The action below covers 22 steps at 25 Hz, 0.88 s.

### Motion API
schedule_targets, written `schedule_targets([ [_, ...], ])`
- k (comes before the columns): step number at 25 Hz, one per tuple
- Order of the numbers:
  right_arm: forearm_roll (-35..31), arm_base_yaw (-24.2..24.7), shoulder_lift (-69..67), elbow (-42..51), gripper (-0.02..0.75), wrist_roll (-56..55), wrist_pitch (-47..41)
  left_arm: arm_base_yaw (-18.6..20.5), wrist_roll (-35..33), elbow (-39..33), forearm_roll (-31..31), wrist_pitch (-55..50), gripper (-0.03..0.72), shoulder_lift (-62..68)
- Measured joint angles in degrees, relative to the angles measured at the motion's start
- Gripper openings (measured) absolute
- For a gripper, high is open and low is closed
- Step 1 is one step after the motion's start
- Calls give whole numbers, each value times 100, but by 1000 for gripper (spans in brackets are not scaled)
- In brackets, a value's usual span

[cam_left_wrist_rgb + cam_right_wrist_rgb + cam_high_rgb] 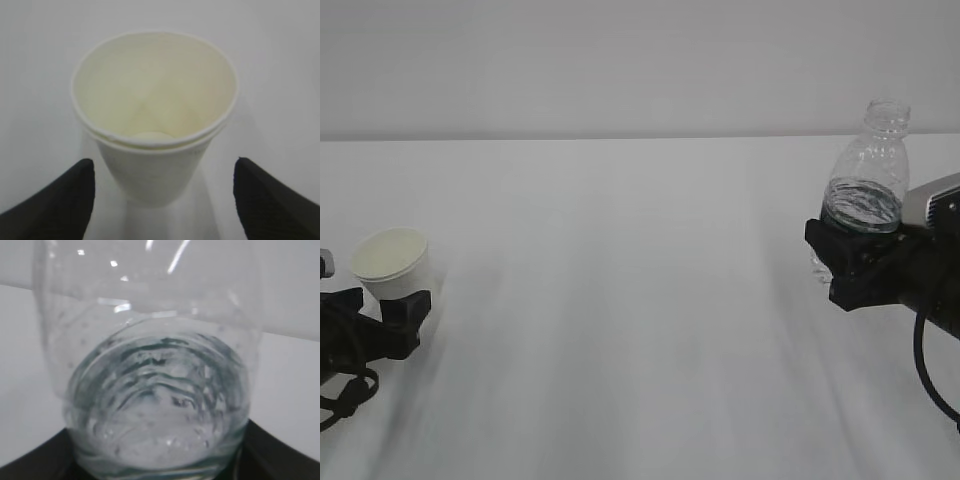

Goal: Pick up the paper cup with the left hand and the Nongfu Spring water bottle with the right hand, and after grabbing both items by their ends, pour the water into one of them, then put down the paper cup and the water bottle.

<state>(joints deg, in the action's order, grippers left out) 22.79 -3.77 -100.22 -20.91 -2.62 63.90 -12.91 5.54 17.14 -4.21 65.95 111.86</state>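
Note:
The white paper cup [390, 262] stands upright on the table at the left, its cream inside showing in the left wrist view [152, 90]. My left gripper [383, 302] is open, one black finger on each side of the cup's lower part [163, 165], with a gap on both sides. At the right, my right gripper [860, 250] is shut on the lower body of the capless Nongfu Spring water bottle [868, 170], which is held upright above the table. The bottle [150, 340] fills the right wrist view, with the gripper [158, 452] round it and clear water [160, 405] in its lower part.
A plain white tabletop [640, 320] stretches between the two arms. Its far edge meets a pale wall [640, 60] behind. A black cable [930, 380] hangs from the right arm.

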Motion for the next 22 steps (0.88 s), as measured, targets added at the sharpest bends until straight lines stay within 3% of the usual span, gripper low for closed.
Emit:
schedule_targets([
  [22,0,0,0,0,438,0,0,0,0,525,-170,25,603,258],
])
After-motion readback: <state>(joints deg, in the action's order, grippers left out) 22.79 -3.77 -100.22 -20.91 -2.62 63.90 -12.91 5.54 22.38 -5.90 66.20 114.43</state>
